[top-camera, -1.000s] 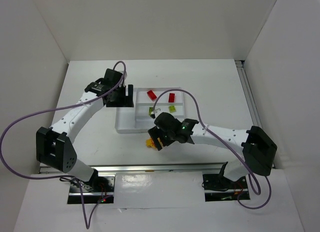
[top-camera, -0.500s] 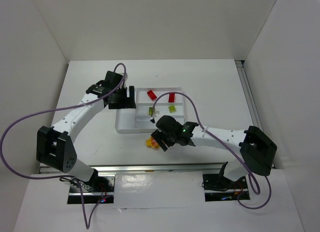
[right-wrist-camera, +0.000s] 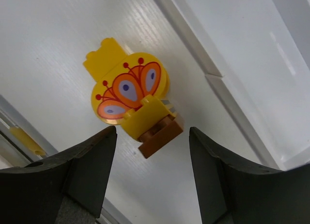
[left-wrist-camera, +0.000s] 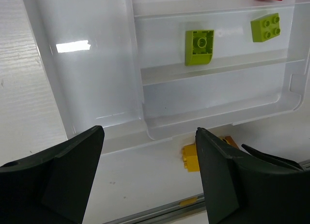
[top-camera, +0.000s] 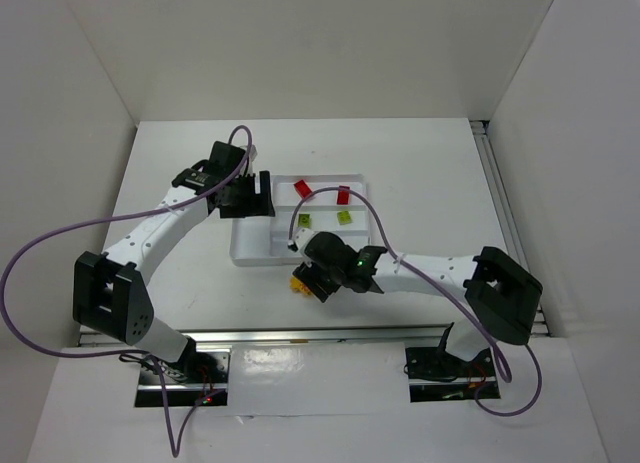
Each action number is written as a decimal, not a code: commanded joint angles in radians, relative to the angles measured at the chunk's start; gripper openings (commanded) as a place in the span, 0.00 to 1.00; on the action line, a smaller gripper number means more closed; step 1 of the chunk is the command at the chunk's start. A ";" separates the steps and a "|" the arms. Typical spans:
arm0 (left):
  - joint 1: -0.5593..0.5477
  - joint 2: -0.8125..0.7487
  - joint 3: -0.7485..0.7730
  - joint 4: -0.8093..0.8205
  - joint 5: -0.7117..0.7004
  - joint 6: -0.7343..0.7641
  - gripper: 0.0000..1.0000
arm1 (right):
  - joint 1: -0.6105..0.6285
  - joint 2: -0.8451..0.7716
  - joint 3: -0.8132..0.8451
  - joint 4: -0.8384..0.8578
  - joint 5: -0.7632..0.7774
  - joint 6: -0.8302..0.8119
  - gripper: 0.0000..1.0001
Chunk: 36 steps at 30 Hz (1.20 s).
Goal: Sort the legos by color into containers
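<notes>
The white tray (top-camera: 250, 251) holds two red legos (top-camera: 303, 188) in its far narrow section and two lime green legos (top-camera: 305, 221) in the middle one. The green ones also show in the left wrist view (left-wrist-camera: 199, 40). A cluster of yellow legos (right-wrist-camera: 127, 88), one with a printed orange pattern, and an orange lego (right-wrist-camera: 162, 136) lies on the table just in front of the tray. My right gripper (right-wrist-camera: 152, 178) is open and low over this cluster (top-camera: 298, 281), with nothing between its jaws. My left gripper (top-camera: 257, 197) is open and empty above the tray's tall left section.
The tray's near rim (right-wrist-camera: 213, 71) runs close beside the cluster. A metal rail (left-wrist-camera: 160, 212) marks the table's near edge. White walls enclose the table at the left, back and right.
My right gripper has moved left and down to the yellow and orange cluster. My left gripper has shifted slightly right over the tray.
</notes>
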 commanded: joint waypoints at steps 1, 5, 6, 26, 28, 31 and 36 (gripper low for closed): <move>0.007 -0.014 0.009 0.029 0.015 -0.013 0.87 | 0.031 -0.040 0.021 0.049 0.009 0.015 0.68; 0.007 0.007 0.020 0.029 0.025 0.005 0.87 | 0.094 -0.040 0.033 -0.005 0.021 0.026 0.67; 0.007 0.007 0.020 0.029 0.025 0.005 0.87 | 0.111 -0.040 0.048 -0.017 0.011 0.026 0.66; 0.007 -0.002 0.020 0.029 0.088 0.005 0.87 | 0.141 0.040 0.065 0.026 0.148 0.044 0.95; 0.007 -0.002 0.020 0.029 0.088 0.005 0.87 | 0.141 0.066 0.056 0.061 0.148 0.035 0.82; 0.007 -0.002 0.020 0.029 0.097 0.005 0.87 | 0.141 0.089 0.056 0.086 0.136 0.035 0.70; 0.007 -0.002 0.029 0.029 0.107 0.015 0.87 | 0.141 0.098 0.065 0.097 0.136 0.026 0.41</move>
